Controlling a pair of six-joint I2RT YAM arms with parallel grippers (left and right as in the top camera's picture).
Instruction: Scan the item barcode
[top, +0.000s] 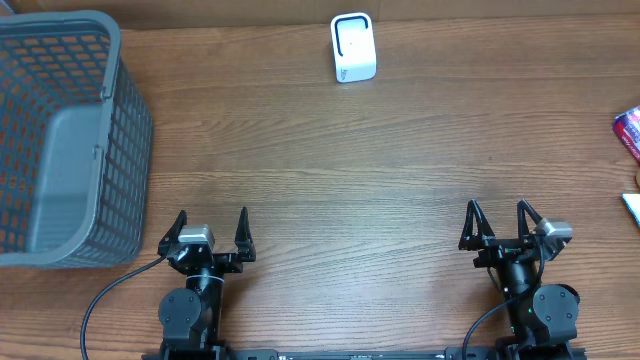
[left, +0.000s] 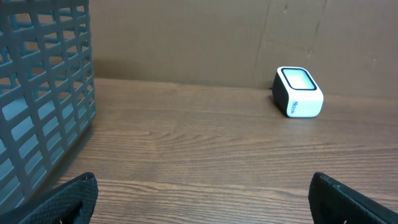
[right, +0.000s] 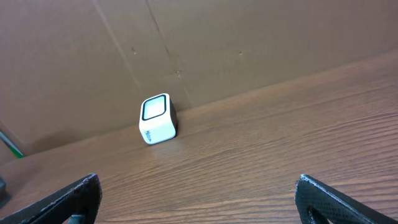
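Note:
The white barcode scanner (top: 353, 48) with its dark-framed window stands at the far middle of the wooden table; it also shows as the scanner (left: 298, 92) and the scanner (right: 158, 118). An item, a red and blue packet (top: 629, 130), pokes in at the right edge, mostly cut off. No barcode shows on it. My left gripper (top: 211, 222) hovers near the front edge, open and holding nothing, its jaws wide over bare wood (left: 202, 183). My right gripper (top: 497, 212) is open too, far from the scanner, with only bare wood between its fingers (right: 198, 182).
A grey plastic basket (top: 70, 140) fills the far left, its wall close beside the left gripper (left: 43, 93). A white object (top: 632, 206) lies at the right edge below the packet. A brown cardboard wall (right: 249, 43) backs the table.

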